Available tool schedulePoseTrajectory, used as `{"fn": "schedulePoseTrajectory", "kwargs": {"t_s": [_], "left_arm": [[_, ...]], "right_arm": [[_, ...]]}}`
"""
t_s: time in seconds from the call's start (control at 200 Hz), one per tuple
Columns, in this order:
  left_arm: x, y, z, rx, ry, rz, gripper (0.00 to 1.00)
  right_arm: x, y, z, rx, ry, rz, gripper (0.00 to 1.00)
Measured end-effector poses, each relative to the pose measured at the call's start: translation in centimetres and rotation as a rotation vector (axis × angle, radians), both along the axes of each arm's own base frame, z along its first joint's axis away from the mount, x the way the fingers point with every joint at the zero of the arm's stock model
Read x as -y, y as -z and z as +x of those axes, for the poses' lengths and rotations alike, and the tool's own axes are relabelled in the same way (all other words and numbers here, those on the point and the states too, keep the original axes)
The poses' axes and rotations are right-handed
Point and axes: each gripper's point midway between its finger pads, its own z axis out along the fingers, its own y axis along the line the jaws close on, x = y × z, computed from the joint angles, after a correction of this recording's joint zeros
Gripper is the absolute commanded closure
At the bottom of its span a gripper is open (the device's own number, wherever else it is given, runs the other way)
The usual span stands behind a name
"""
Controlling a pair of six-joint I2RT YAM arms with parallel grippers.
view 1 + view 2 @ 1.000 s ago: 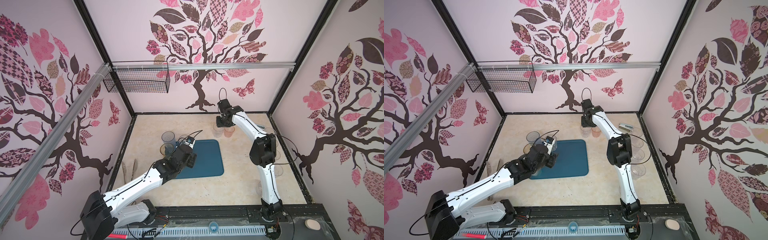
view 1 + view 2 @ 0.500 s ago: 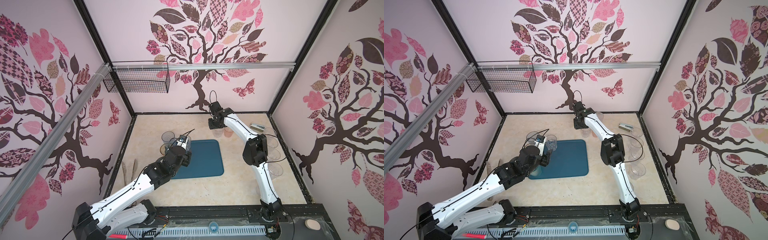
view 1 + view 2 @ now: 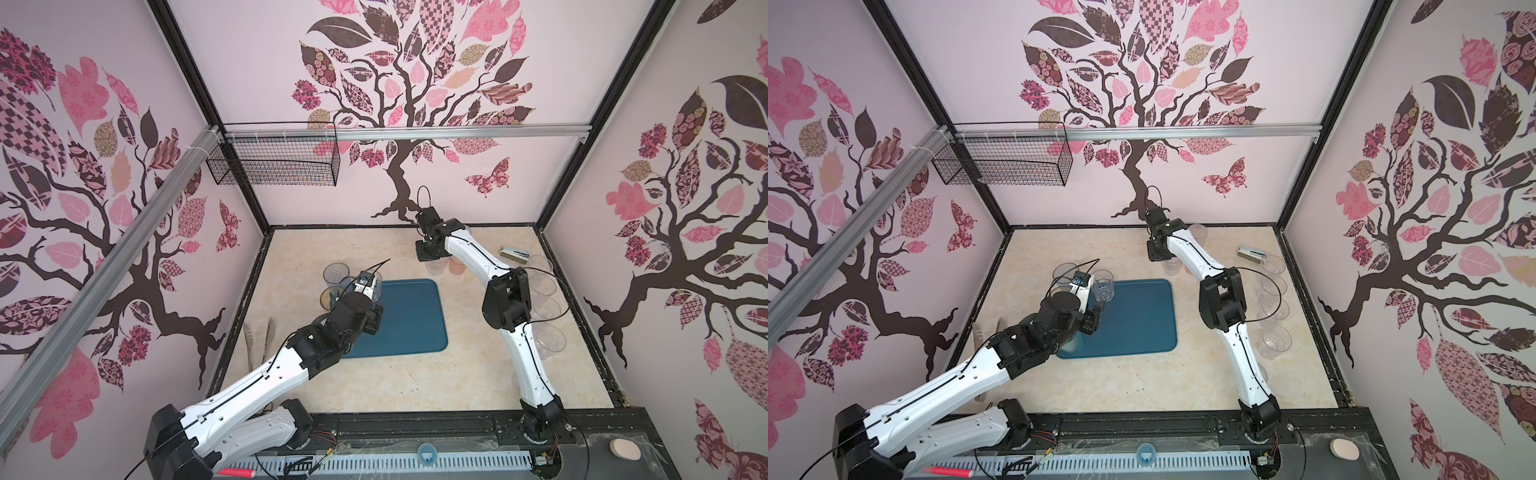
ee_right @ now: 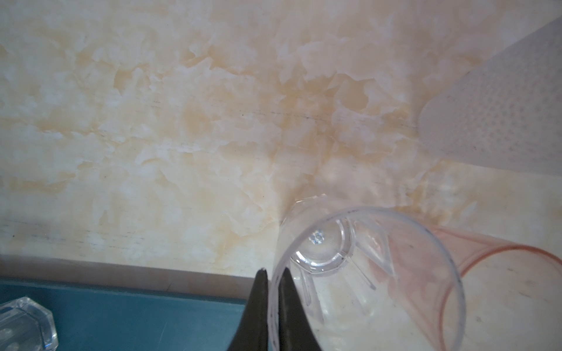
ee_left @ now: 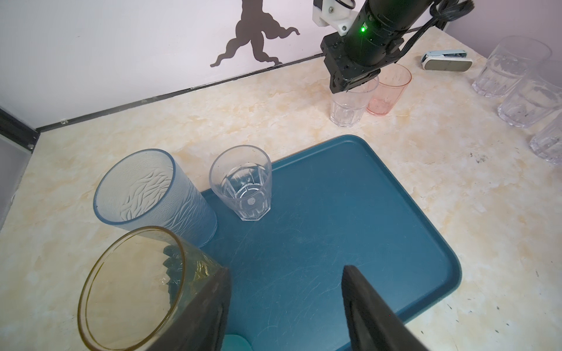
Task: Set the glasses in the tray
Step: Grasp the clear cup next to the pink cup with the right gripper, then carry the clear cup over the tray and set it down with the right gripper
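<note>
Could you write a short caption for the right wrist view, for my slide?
Right gripper, fingers shut on the rim of a clear glass beside a pink glass, outside the teal tray.

A small silver stapler [image 3: 514, 253] lies on the desk [image 3: 415, 374]. A black wire basket [image 3: 274, 164] hangs on the wall.

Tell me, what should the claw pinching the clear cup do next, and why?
Probably lift it straight up: the right claw is shut on the rim of the clear glass, the pink glass stands close beside it, and the tray has room.
</note>
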Motion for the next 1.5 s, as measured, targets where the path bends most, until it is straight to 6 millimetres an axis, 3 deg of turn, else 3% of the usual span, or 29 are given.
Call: {"fn": "schedulePoseTrajectory", "kwargs": {"t_s": [0.22, 0.345, 0.485, 0.635, 0.805, 0.965, 1.145, 1.31, 1.5], "left_arm": [[0.1, 0.1, 0.0, -0.005, 0.003, -0.003, 0.38], [-0.1, 0.0, 0.1, 0.001, -0.009, 0.004, 0.38], [-0.7, -0.1, 0.4, 0.015, -0.033, 0.018, 0.38], [-1.9, -0.9, 0.5, 0.037, -0.06, 0.025, 0.38], [-3.6, -2.5, 0.0, 0.079, -0.087, 0.019, 0.37], [-5.2, -3.6, -0.3, 0.105, -0.118, 0.008, 0.36], [-5.7, -2.3, -0.2, 0.06, -0.138, 0.038, 0.36], [-5.8, -0.6, -0.1, -0.012, -0.16, 0.075, 0.36], [-5.6, -1.3, 0.2, -0.031, -0.18, 0.058, 0.36]], "right_arm": [[-0.7, -0.3, -0.4, 0.002, -0.015, 0.003, 1.0], [-1.9, -1.7, -1.6, 0.008, -0.037, 0.01, 1.0], [-4.3, -5.1, -4.6, 0.04, -0.087, 0.027, 1.0], [-6.3, -7.5, -10.0, 0.041, -0.151, 0.036, 1.0], [-6.8, -5.9, -16.8, -0.029, -0.206, 0.026, 1.0], [-6.0, -3.6, -20.7, -0.089, -0.213, 0.035, 1.0], [-5.3, -2.4, -22.9, -0.107, -0.203, 0.097, 1.0], [-6.1, -2.1, -23.7, -0.09, -0.206, 0.183, 1.0], [-8.0, -1.9, -24.0, -0.079, -0.22, 0.265, 0.97]]}}
